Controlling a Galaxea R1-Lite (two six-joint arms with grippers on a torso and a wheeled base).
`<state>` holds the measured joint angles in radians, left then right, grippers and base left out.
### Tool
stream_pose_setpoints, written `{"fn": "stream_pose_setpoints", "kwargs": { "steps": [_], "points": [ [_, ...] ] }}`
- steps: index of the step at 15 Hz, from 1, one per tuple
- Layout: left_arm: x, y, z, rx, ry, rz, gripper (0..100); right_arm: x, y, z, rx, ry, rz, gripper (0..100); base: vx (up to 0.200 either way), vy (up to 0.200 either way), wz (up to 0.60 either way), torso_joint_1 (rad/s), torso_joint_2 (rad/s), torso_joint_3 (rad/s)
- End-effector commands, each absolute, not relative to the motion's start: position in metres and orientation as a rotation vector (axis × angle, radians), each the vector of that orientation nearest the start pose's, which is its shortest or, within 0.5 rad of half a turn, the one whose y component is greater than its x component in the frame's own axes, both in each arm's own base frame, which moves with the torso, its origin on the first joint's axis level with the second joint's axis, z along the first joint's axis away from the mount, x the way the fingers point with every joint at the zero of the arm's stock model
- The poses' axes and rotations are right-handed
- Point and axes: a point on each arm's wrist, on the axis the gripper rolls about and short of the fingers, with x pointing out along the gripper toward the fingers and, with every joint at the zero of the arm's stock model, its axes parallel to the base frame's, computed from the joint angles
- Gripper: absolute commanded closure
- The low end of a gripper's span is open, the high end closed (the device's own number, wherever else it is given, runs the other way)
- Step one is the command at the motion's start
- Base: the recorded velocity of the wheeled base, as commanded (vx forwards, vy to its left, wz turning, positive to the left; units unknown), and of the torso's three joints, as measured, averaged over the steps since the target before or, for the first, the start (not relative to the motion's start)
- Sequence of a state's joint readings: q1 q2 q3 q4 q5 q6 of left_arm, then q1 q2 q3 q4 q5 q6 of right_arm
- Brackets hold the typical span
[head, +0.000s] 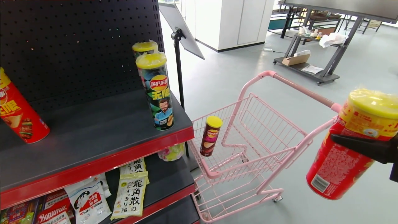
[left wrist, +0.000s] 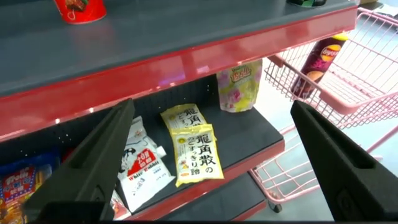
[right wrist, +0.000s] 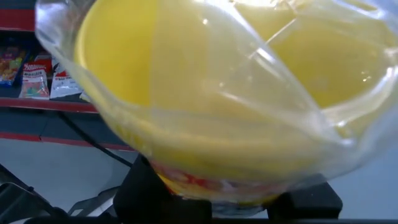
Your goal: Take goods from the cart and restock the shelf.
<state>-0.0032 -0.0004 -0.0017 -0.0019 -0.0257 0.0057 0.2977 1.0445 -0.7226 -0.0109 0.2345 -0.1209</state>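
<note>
Pink cart (head: 298, 88) holds maroon can (head: 210, 137); right gripper (head: 353, 145) holds red can (head: 337, 169).

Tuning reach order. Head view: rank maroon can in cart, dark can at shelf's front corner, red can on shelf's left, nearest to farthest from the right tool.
From the right tool, gripping a yellow-lidded can:
1. maroon can, in the cart basket.
2. dark can, upright at the shelf right front corner.
3. red can, far left on the shelf.

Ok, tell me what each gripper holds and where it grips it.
Right gripper: the red chip can, clamped around its upper body just below the yellow lid. Left gripper: open, holding nothing.
</note>
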Motion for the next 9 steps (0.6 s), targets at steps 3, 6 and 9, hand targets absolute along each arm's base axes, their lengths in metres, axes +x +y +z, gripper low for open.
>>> {"fn": "stream_pose_setpoints", "kwargs": {
  "steps": [3, 6, 9],
  "points": [
    [-0.0229, -0.0005, 0.0761, 0.005, -0.003, -0.029, 0, 0.1337, 0.0466, 0.2409, -0.139, 0.304, 0.554, 100, 0.000, 0.000, 0.00, 0.058, -0.11, -0.062],
    [-0.0229, -0.0005, 0.0761, 0.005, -0.003, -0.029, 0, 0.1343, 0.0464, 0.2385, -0.156, 0.311, 0.549, 100, 0.000, 0.000, 0.00, 0.000, 0.00, 0.000],
    [-0.0229, -0.0005, 0.0761, 0.005, -0.003, -0.029, 0, 0.1337, 0.0455, 0.2373, -0.158, 0.315, 0.542, 100, 0.000, 0.000, 0.20, 0.001, 0.00, 0.002]
  ]
}}
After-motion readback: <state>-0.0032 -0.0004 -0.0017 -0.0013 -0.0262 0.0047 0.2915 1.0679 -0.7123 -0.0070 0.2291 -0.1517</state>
